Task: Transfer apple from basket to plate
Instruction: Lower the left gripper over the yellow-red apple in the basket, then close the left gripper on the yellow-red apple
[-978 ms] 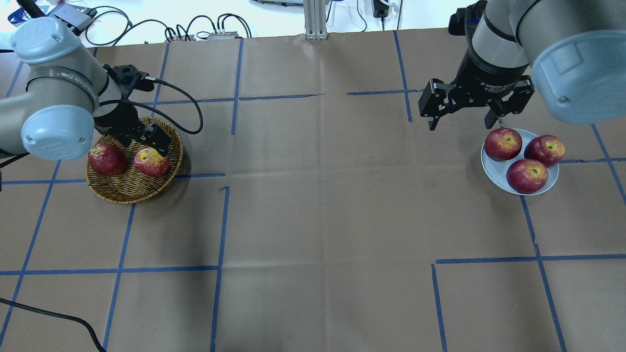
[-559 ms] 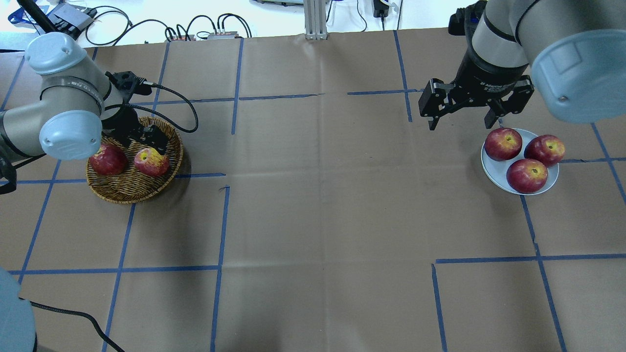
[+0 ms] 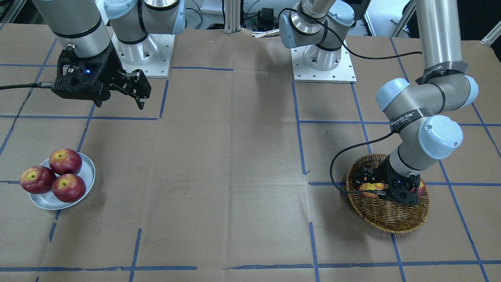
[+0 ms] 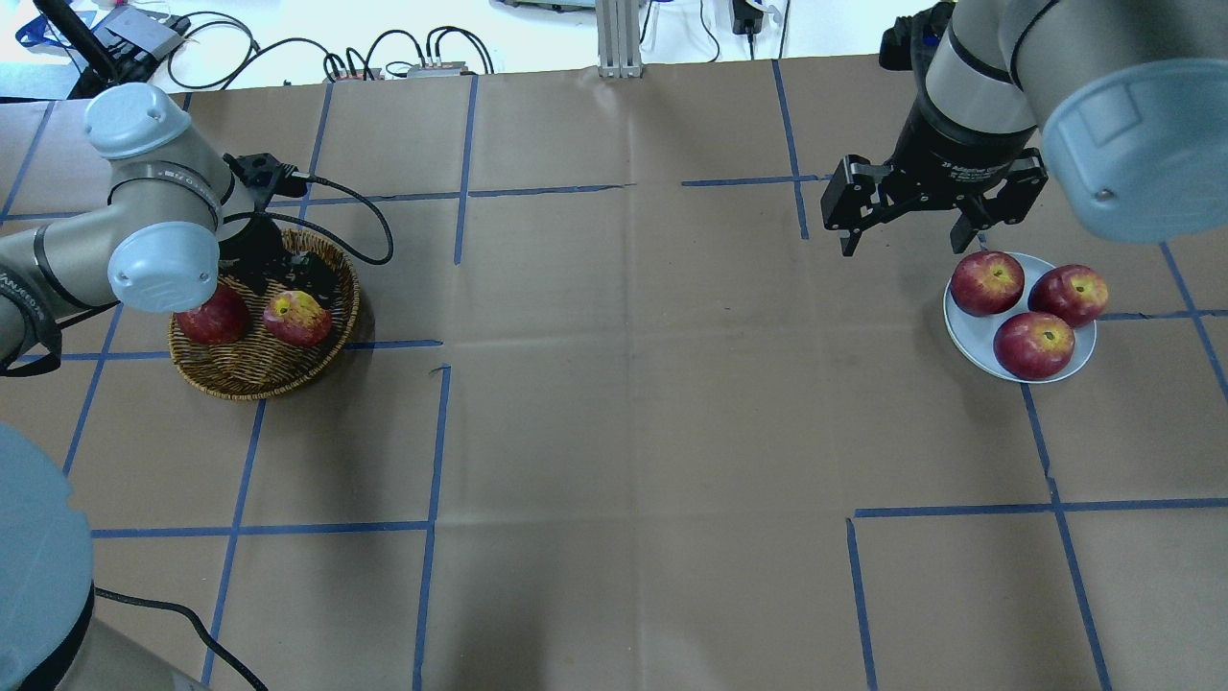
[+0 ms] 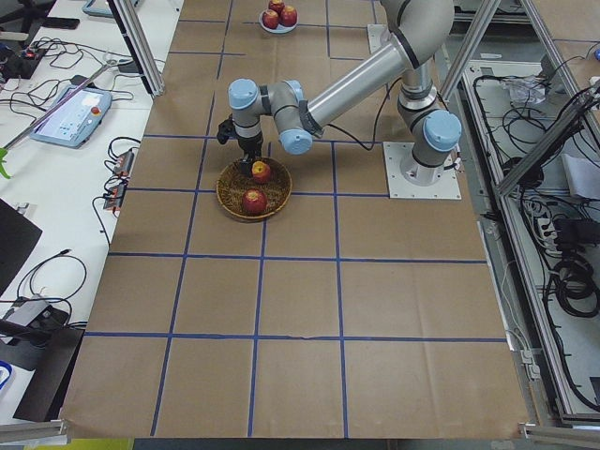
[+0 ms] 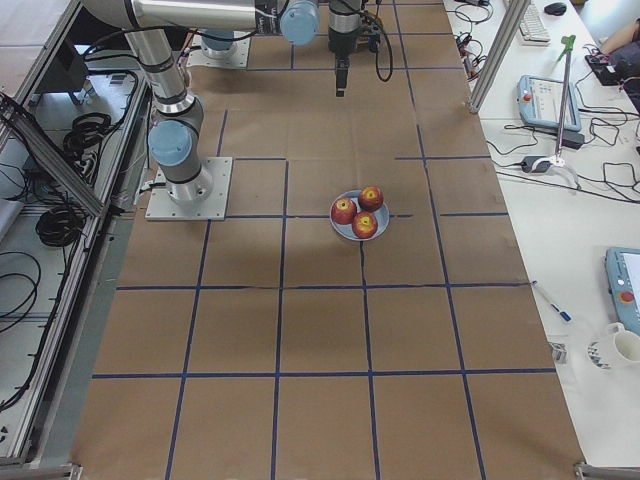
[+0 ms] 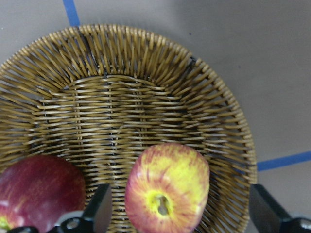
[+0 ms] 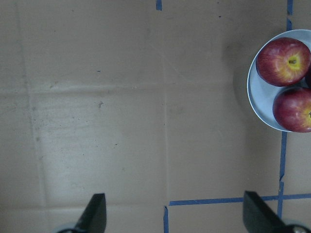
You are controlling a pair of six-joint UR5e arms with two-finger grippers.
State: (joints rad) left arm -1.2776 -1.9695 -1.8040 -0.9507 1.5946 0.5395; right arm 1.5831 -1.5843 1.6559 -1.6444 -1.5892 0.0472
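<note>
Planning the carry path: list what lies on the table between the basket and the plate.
Nothing stands there. In the overhead view the stretch between basket and plate is bare brown paper crossed by blue tape lines.

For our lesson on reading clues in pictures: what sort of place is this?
Most likely a robotics lab or test cell. A left arm and a right arm are bolted to a table gridded with blue tape, and a control pendant and loose cables lie around it.

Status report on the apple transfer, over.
Left pincer open above apple in basket, not gripping. Right pincer open, empty, clear of plate. Plate holds three apples; little room.
</note>
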